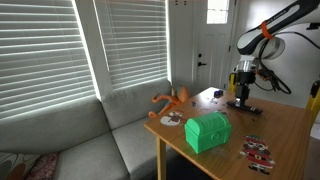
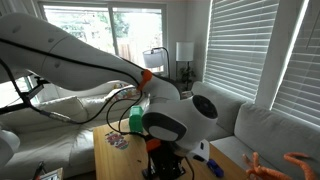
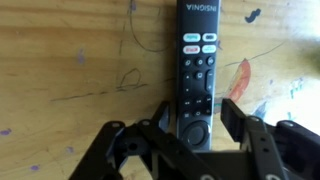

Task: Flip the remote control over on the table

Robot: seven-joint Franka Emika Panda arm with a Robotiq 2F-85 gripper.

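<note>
The remote control (image 3: 197,50) is a slim black bar that lies button side up on the light-brown wooden table (image 3: 60,60). In the wrist view my gripper (image 3: 198,118) is open and straddles the remote's round-pad end, with one finger on each long side and a small gap at the right finger. In an exterior view the gripper (image 1: 241,97) points slantwise down at the table (image 1: 285,135), with the remote (image 1: 251,107) a dark strip under it. In an exterior view the arm's wrist (image 2: 170,125) hides the remote.
A green chest-shaped box (image 1: 208,131) stands near the table's front edge and also shows in an exterior view (image 2: 135,118). An orange long-limbed toy (image 1: 172,100) lies at the table's corner by the grey sofa (image 1: 90,140). Small patterned cards (image 1: 258,150) lie beside the chest.
</note>
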